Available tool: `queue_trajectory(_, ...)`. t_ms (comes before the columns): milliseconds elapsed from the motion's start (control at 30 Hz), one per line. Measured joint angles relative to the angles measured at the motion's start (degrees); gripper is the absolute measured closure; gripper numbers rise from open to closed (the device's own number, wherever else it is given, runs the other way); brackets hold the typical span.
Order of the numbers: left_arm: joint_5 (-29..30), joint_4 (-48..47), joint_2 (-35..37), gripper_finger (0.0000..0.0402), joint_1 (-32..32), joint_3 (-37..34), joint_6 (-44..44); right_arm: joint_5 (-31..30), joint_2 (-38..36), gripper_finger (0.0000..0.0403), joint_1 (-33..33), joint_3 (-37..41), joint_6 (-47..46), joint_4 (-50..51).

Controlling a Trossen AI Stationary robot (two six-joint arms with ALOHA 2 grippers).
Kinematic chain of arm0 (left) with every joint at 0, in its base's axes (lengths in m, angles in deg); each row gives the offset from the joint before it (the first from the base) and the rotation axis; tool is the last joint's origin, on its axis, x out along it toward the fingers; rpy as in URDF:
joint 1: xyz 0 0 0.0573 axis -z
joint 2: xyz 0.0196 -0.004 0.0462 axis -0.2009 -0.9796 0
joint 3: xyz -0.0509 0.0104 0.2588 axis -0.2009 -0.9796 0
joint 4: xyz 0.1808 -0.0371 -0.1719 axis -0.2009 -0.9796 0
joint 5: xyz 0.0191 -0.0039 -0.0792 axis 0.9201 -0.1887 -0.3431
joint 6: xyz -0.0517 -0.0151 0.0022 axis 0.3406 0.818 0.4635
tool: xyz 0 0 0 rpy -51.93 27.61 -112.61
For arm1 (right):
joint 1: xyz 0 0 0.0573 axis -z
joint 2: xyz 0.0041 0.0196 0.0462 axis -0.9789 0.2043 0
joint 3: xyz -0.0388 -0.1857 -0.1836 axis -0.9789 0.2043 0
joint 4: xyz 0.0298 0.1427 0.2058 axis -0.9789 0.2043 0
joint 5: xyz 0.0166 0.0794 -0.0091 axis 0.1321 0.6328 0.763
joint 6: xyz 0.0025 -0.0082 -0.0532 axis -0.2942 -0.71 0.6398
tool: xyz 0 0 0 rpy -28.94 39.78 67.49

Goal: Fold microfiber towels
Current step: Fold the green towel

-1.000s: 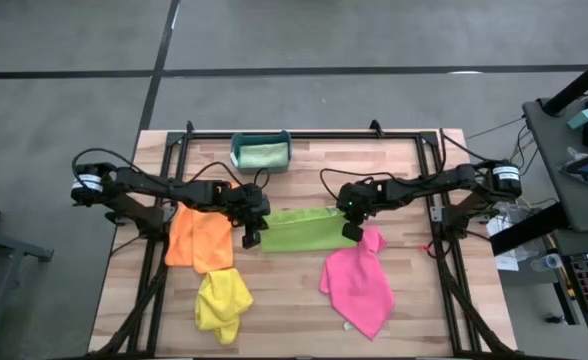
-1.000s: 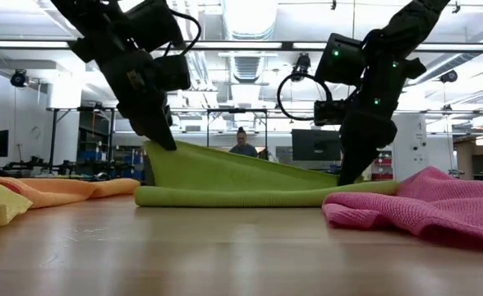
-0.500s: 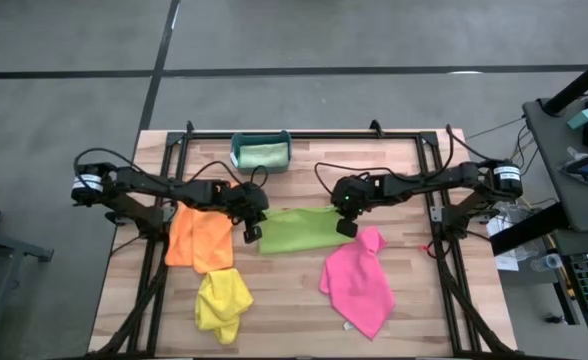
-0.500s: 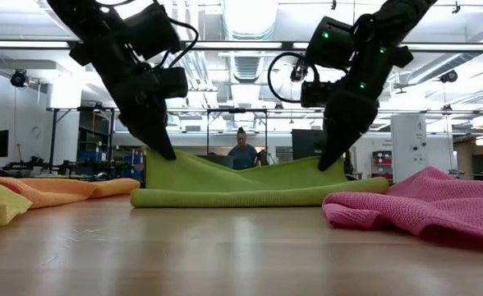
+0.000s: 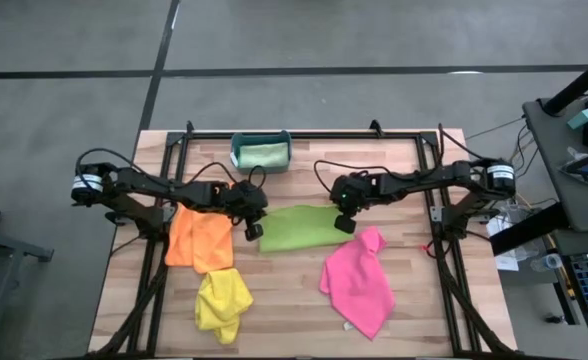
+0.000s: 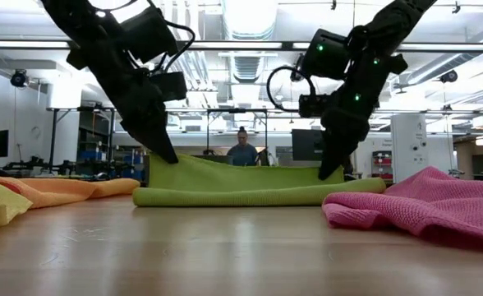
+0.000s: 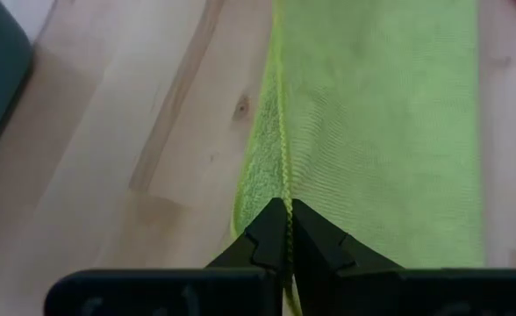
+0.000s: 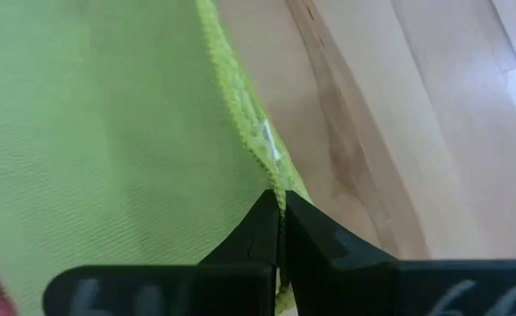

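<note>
**Q:** Both arms have carried the top edge of the lime towel point(image 5: 300, 228) toward the back of the counter point(image 5: 404, 170) since a second ago, right? Its raised flap used to slope down to the right, and now it stands level between them.

**A:** Yep. Going big to small: the counter is a wood slab with a black frame on it. Lime towel lies mid-counter, folded double, with the fold toward the front and the loose edge lifted. Pink towel point(image 5: 359, 282) is spread front right, and its upper tip comes right up beside the lime one's right end. Orange towel point(image 5: 198, 238) sits left of the lime one, under the left arm. Yellow towel point(image 5: 223, 302) is bunched in front of the orange. Teal bin point(image 5: 261, 151) is at the back edge with a pale green towel point(image 5: 264, 155) inside.

**Q:** And the jaws?

**A:** Left gripper point(image 7: 286, 230) is pinched tight on the lime towel's left end, hem caught between the fingertips. Right gripper point(image 8: 281, 216) has the same grip on the right end. From the low view both hold the upper layer just above the bottom one.

**Q:** Anyone in the room?

**A:** One person point(image 6: 242, 150), far back, showing just above the towel's edge.
</note>
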Motion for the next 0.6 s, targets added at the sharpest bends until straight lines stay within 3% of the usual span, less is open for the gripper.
queue_trajectory(333, 1.09, 7.69, 0.0, 0.0393, 0.0, -4.02, 0.31, -0.67, 0.84, 0.0394, 0.0, 0.0, -0.12, -0.24)
queue_trajectory(600, 3.84, 7.72, 0.0, 0.0314, 0.0, -4.07, -0.09, -0.67, 0.84, 0.0361, 0.09, -1.68, -1.61, 0.82)
